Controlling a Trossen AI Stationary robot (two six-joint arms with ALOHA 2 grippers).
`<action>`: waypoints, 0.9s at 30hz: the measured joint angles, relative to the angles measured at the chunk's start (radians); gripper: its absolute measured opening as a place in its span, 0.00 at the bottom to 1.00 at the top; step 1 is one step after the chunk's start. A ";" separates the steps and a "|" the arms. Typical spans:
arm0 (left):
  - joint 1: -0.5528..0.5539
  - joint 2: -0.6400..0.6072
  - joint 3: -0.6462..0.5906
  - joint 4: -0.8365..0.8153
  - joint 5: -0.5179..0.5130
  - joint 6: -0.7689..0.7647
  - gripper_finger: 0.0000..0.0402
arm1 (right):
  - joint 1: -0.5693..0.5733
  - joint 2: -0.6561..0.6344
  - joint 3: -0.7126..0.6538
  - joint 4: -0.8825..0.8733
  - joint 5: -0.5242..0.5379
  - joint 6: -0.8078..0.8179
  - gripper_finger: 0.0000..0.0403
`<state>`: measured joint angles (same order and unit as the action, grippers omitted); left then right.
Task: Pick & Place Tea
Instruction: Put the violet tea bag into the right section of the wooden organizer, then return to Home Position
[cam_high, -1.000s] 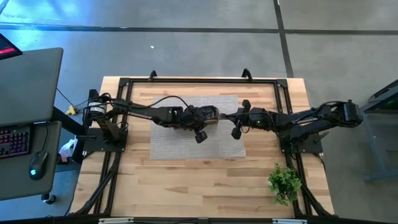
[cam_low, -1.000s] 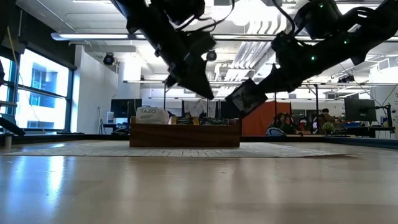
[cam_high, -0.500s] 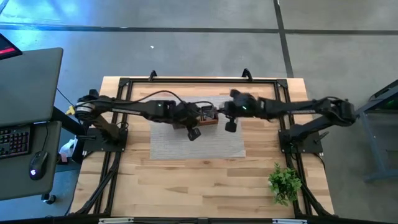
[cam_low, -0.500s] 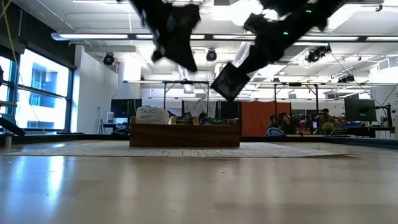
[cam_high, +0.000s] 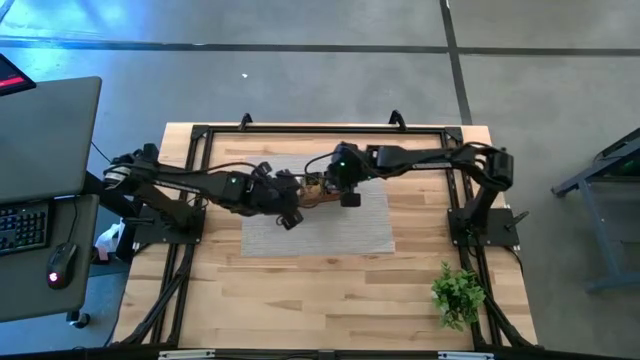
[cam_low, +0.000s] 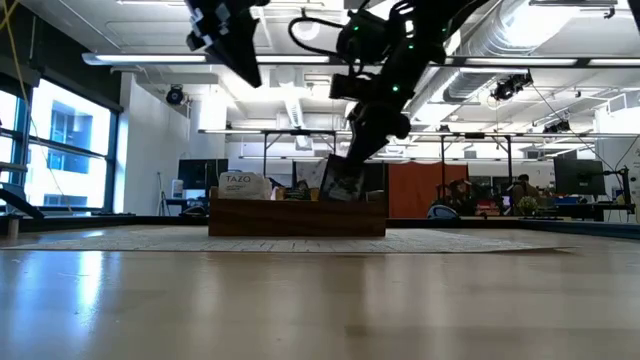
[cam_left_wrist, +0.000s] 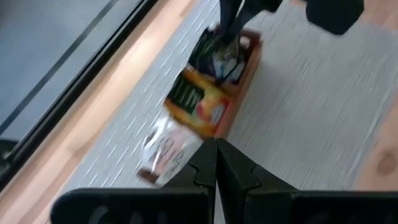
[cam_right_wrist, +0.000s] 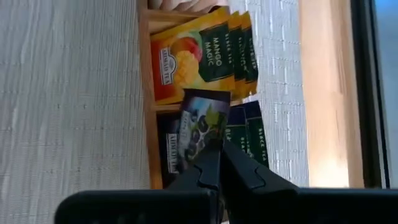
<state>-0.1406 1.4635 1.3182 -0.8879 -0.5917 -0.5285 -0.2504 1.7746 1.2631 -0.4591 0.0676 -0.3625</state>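
Left gripper: the left gripper (cam_left_wrist: 216, 163) hangs above the mat (cam_high: 330, 232) just off the left end of the wooden tray (cam_left_wrist: 239, 78), fingers pressed together with nothing between them.

Tea in the tray: sachets stand on edge in the tray's compartments, a white batch (cam_left_wrist: 168, 149) at the left end, yellow-and-orange mango ones (cam_right_wrist: 186, 59) in the middle, dark ones (cam_right_wrist: 249, 134) at the right end.

Held sachet: a dark sachet (cam_right_wrist: 202, 127) printed with berries is pinched by one edge in the right gripper (cam_right_wrist: 217, 163), whose fingers are clamped tight on it.

Key relation: the held sachet hangs directly over the tray's dark, right-end compartment, its flat face about parallel to the sachets already standing there; from table height it reads as tilted, its lower edge at or just inside the tray's rim.

Nearer arm: the right gripper (cam_low: 372, 118) is over the tray itself, the left one is beside it; the placing looks to be the right arm's job.

Next move, as judged: a short straight drop into the slot, keeping the sachet's long edge in line with the compartment, then a release.

Risk: a tilted sachet may catch on the divider between compartments.

Plant: a small green plant (cam_high: 457, 295) stands well apart from the tray, at the table's near right corner.
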 joint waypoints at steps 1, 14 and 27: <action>-0.001 0.000 0.000 -0.021 -0.006 -0.011 0.00 | -0.001 0.011 0.012 -0.008 0.002 -0.009 0.00; 0.002 -0.001 0.000 -0.171 -0.081 -0.108 0.00 | -0.027 0.030 0.033 -0.106 0.080 -0.043 0.11; 0.003 -0.001 0.000 -0.171 -0.084 -0.106 0.00 | -0.031 0.030 0.032 -0.065 0.081 -0.161 0.26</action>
<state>-0.1379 1.4624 1.3182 -1.0584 -0.6757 -0.6342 -0.2817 1.8046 1.2949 -0.5245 0.1490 -0.5231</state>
